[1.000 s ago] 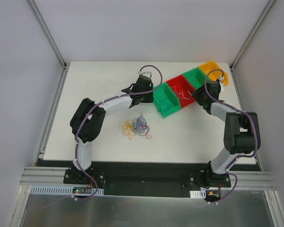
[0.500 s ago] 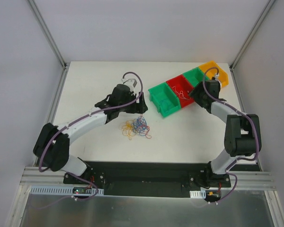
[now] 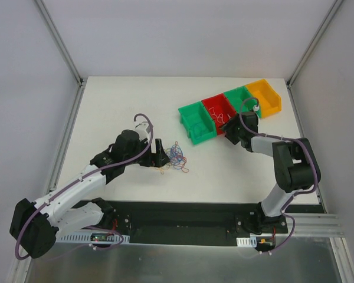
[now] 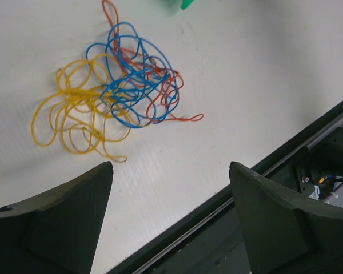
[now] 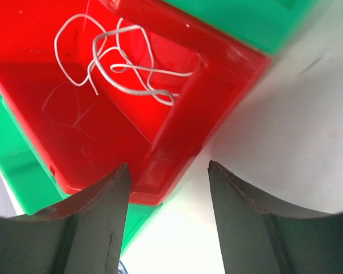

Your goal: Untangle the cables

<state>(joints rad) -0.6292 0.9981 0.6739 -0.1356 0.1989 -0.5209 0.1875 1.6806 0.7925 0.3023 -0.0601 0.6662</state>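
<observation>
Our left gripper (image 4: 170,171), jaws wide apart, hangs by the cables (image 4: 117,94) knotted on the table (image 4: 246,68). Our right gripper (image 5: 168,168), jaws apart too, is at the red bin (image 5: 177,134) with a white cable (image 5: 126,65) inside. Next we should pinch one strand.

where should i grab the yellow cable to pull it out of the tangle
Grip the yellow cable at its outer loops, lying flat and clear of the blue cable and red cable. Come from above, on the side away from the knot.
</observation>
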